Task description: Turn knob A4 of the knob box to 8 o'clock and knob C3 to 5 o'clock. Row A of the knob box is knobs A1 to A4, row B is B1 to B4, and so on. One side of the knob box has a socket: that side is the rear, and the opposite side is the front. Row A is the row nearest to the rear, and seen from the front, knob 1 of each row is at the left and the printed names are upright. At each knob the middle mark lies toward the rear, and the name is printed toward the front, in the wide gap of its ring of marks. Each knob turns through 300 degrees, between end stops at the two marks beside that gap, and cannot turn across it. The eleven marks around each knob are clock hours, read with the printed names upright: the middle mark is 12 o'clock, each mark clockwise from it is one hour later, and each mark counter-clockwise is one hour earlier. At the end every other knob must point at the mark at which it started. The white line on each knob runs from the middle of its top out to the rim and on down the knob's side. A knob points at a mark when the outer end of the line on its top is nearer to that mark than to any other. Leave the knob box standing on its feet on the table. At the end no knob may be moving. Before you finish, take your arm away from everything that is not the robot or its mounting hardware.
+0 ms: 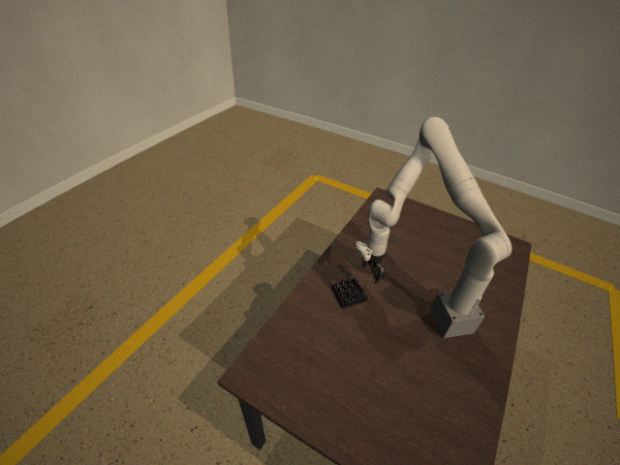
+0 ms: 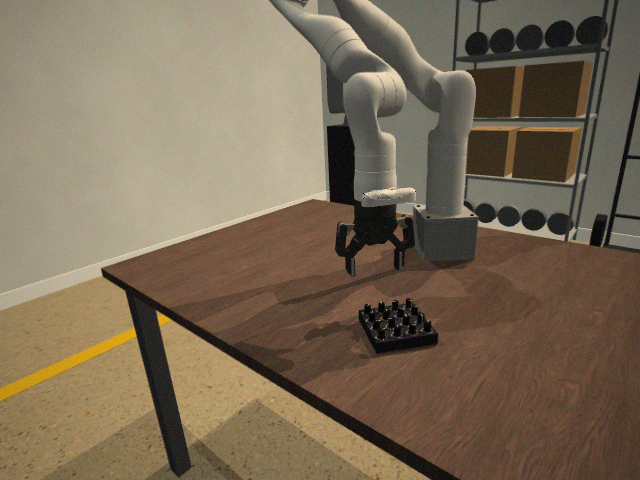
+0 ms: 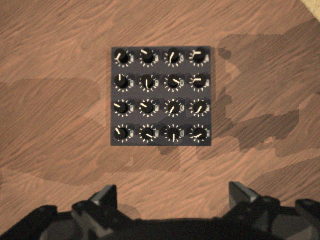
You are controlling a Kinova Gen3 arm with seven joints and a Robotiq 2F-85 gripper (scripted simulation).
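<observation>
The black knob box [image 1: 351, 293] stands flat on the dark wooden table, with four rows of four black knobs, each with a white line. It also shows in the exterior view [image 2: 398, 325] and fills the upper middle of the wrist view [image 3: 160, 96]. The white lines point in many different directions. The printed names and the socket side are too small to make out, so I cannot tell which knobs are A4 and C3. My gripper [image 1: 376, 275] [image 2: 375, 264] hangs pointing down, well above the table and beside the box on the arm-base side. Its fingers are open and empty.
The arm's grey base [image 1: 458, 318] [image 2: 444, 240] stands on the table behind the gripper. The table's edge [image 2: 268, 369] runs close to the box. A metal shelf with cardboard boxes [image 2: 527, 118] stands beyond the table.
</observation>
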